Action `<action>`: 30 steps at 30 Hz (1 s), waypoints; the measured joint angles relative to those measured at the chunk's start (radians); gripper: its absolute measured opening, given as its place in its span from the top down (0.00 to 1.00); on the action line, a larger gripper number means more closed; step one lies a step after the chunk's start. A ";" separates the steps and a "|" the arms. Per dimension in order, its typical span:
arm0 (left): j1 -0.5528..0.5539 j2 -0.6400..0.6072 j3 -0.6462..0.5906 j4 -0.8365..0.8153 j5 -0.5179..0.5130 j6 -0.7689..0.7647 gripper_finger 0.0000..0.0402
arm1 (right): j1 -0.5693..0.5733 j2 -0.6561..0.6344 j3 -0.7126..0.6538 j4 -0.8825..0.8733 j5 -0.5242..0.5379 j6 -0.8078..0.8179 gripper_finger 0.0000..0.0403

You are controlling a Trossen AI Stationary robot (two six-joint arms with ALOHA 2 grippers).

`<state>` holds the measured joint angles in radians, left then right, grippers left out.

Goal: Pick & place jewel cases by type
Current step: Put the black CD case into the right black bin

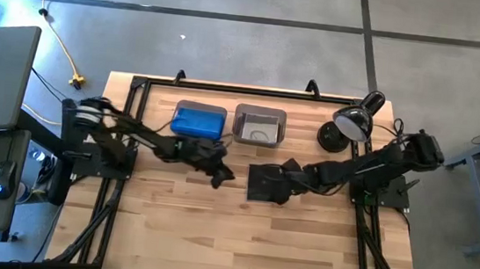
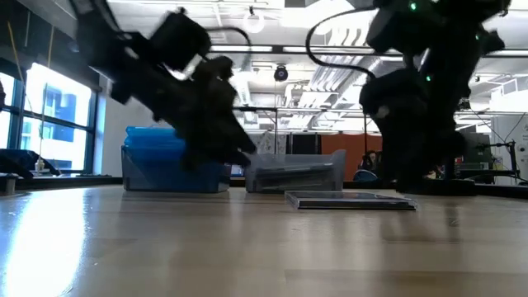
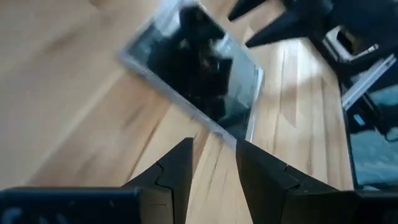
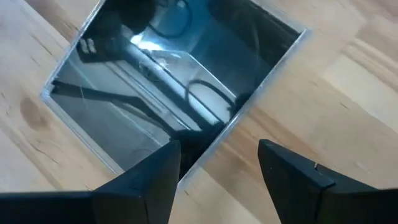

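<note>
One black jewel case (image 1: 262, 183) lies flat on the wooden table, left of my right gripper (image 1: 283, 181). In the right wrist view its glossy face (image 4: 168, 81) fills the upper left of the picture, and one corner points into the gap of the open right gripper (image 4: 217, 149), which hovers over it. My left gripper (image 1: 223, 175) stands to the left of the case, tilted down, open with a narrow gap (image 3: 214, 146) and nothing in it. The case (image 3: 199, 74) lies just ahead of it. Blue jewel cases (image 1: 197, 123) lie in the far left bin (image 1: 200, 107).
Two translucent bins stand side by side at the far edge: the blue-filled one (image 2: 169, 161) and a grey one (image 1: 259, 125), whose contents I cannot make out. A black desk lamp (image 1: 347, 127) stands at the far right. The near half of the table (image 1: 239, 240) is bare wood.
</note>
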<state>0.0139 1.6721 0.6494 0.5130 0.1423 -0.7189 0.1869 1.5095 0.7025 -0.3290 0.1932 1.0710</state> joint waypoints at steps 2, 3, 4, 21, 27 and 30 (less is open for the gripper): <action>0.002 0.077 0.054 0.011 0.045 0.005 0.70 | -0.016 0.000 -0.042 0.084 -0.004 -0.015 0.47; 0.002 0.103 0.074 0.007 0.067 0.014 0.70 | -0.026 -0.001 -0.059 0.128 -0.012 -0.030 0.47; 0.001 0.134 0.100 0.008 0.084 0.035 0.70 | -0.036 -0.002 -0.076 0.164 -0.024 -0.063 0.47; -0.001 0.213 0.405 -0.550 -0.073 0.862 0.70 | -0.027 -0.084 -0.111 -0.009 0.114 -0.928 0.47; -0.001 0.212 0.405 -0.510 -0.089 1.044 0.70 | -0.086 -0.041 -0.108 0.016 0.042 -0.973 0.47; -0.002 0.212 0.405 -0.533 -0.121 1.194 0.70 | -0.109 -0.020 -0.108 0.040 -0.007 -1.018 0.47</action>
<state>0.0116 1.8839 1.0540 -0.0199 0.0214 0.4751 0.0783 1.4900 0.5945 -0.2894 0.1862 0.0531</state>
